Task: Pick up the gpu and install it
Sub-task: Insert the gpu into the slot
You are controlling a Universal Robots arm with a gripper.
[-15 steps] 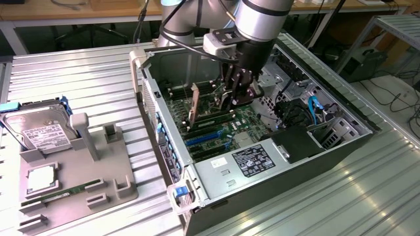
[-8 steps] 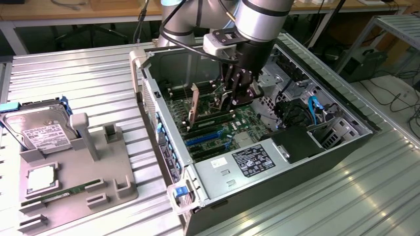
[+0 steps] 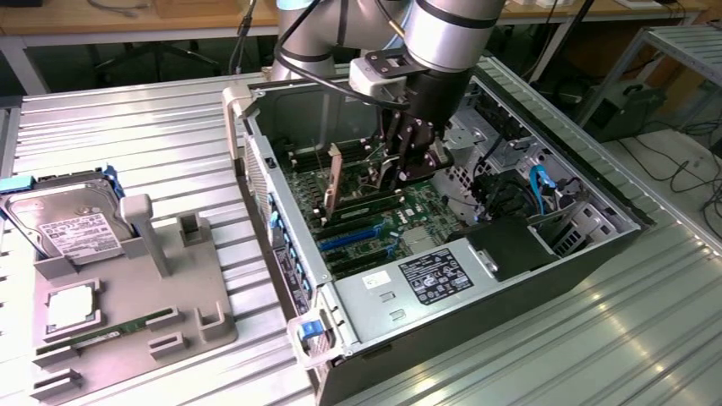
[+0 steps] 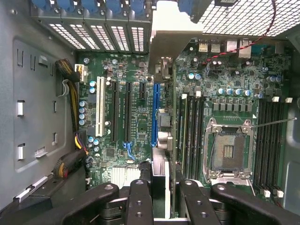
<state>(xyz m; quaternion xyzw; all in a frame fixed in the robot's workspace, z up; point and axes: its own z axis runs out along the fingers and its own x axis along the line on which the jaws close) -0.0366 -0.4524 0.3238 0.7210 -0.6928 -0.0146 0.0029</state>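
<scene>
Currently, the gpu (image 3: 334,191) is held on edge inside the open computer case (image 3: 587,222), near the centre of the exterior view, with the pincer (image 3: 403,169) pinched on its upper edge. The card is seen hanging directly beneath the pincer, its long axis running along the motherboard (image 3: 423,211) toward the rear wall of the case, where its silver bracket (image 4: 171,35) is presented at the upper middle of the wrist view against the row of slot covers. In the wrist view the card is viewed edge-on as a thin line rising from between the black fingers (image 4: 139,202) at the bottom centre, just beside the blue expansion slot (image 4: 155,115) and parallel with it; whether the edge connector is already seated cannot be told. At the exterior view's left, a grey fixture tray (image 3: 113,321) is laid on the desk (image 3: 135,135), with a hard drive (image 3: 62,222) stood in it and a memory stick (image 3: 113,328) stood on its long edge, well apart from the case.
</scene>
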